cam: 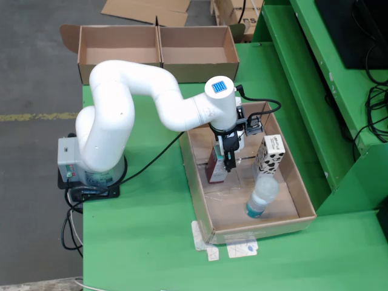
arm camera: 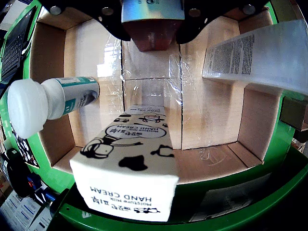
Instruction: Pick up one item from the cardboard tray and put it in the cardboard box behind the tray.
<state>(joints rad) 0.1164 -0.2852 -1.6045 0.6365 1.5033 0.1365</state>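
**Claw down in the tray on the reddish carton: what worries me**

From the fixed view I have the arm reaching over the table [cam: 151, 242] with the claw [cam: 228, 162] lowered into the cardboard tray [cam: 206, 212], right at the reddish-brown carton [cam: 216, 168] standing near the tray's left wall. The wrist view shows that same carton [arm camera: 153, 36] directly under the claw body, between the dark fingers [arm camera: 115, 26], so I judge the claw is pinching it, or about to. I cannot tell whether the pads are pressed onto its sides, because the contact is cut off at the top edge of the frame.

The other items are close. The cow-print hand cream box [cam: 270, 156] stands upright at the tray's right side, and the clear bottle [cam: 260, 197] stands on the tray floor in front of it, cap up. A white printed box [arm camera: 260, 53] also shows at the right of the wrist view.

Risks as I see them:

- If the grip is only partial, the carton may tilt or slip out on the lift.
- The carton sits near the left wall, so a skewed lift could drag it against the cardboard.
- The cable [cam: 267, 106] looping by the wrist could snag the tray's back edge on the swing.
- The target cardboard box [cam: 197, 51] lies well behind the tray, beside a second box [cam: 118, 51]; a low carry could clip its front wall.
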